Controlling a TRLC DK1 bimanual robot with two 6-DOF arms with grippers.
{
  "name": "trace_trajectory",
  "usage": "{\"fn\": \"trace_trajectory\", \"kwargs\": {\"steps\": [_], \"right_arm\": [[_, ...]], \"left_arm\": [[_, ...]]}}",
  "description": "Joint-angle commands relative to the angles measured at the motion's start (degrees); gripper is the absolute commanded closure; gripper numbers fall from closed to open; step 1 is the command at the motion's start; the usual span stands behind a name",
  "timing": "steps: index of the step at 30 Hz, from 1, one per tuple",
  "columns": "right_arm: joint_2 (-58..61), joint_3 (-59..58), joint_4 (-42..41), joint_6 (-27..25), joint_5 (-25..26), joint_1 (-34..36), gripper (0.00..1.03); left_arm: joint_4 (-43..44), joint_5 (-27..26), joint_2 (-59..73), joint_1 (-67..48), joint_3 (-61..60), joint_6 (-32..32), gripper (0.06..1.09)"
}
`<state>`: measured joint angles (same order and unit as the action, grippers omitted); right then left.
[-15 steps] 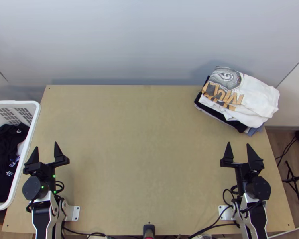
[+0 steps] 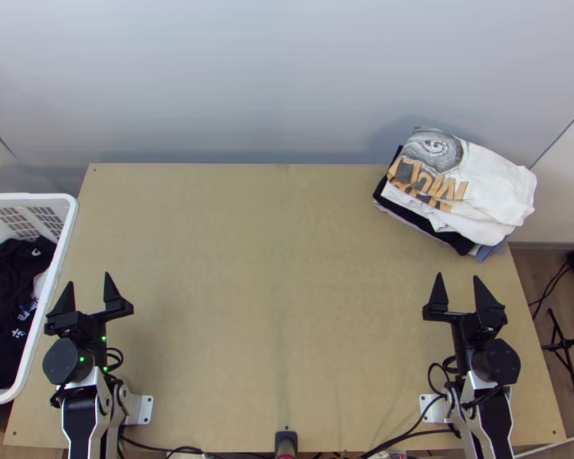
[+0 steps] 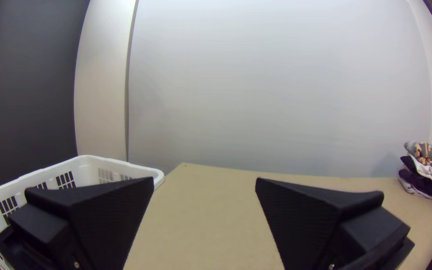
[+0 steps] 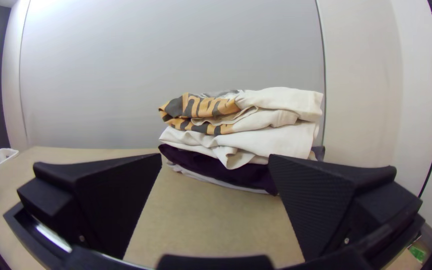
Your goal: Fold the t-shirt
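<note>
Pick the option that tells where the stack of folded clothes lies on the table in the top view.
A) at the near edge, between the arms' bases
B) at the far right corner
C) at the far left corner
B: the stack of folded clothes lies at the table's far right corner, beyond the open right gripper.

Robotics lab, by its fittings. Two robot arms (image 2: 79, 421) stand at a light wooden table (image 2: 249, 268), white mounting plates (image 2: 140, 409) at their bases. Black cables (image 2: 411, 435) along the near edge; plain grey wall (image 2: 249, 76) behind; tripod legs (image 2: 564, 348) on wood-look floor (image 2: 539, 294).
</note>
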<state>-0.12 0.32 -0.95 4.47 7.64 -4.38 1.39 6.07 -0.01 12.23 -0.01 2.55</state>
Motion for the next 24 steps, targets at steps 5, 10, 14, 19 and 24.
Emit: {"fn": "trace_trajectory", "kwargs": {"steps": [5, 10, 14, 19, 24], "right_arm": [[0.0, 0.0, 0.0, 0.0, 0.0, 0.0, 0.04], [0.0, 0.0, 0.0, 0.0, 0.1, 0.0, 0.04], [0.0, 0.0, 0.0, 0.0, 0.1, 0.0, 0.04], [0.0, -0.1, 0.0, 0.0, 0.0, 0.0, 0.04], [-0.1, 0.0, 0.0, 0.0, 0.0, 0.0, 0.04]], "left_arm": [[-0.3, -1.1, -0.1, 0.0, 0.0, -0.8, 0.1], [-0.4, -1.6, 0.0, 4.3, 0.0, -4.9, 0.1], [0.5, -1.6, -0.2, 3.4, 2.6, -8.6, 0.1], [-4.6, -1.7, 0.0, 3.8, 14.8, -10.5, 0.1], [-13.6, -1.7, 9.6, 2.7, 34.0, -7.6, 0.1]]}}
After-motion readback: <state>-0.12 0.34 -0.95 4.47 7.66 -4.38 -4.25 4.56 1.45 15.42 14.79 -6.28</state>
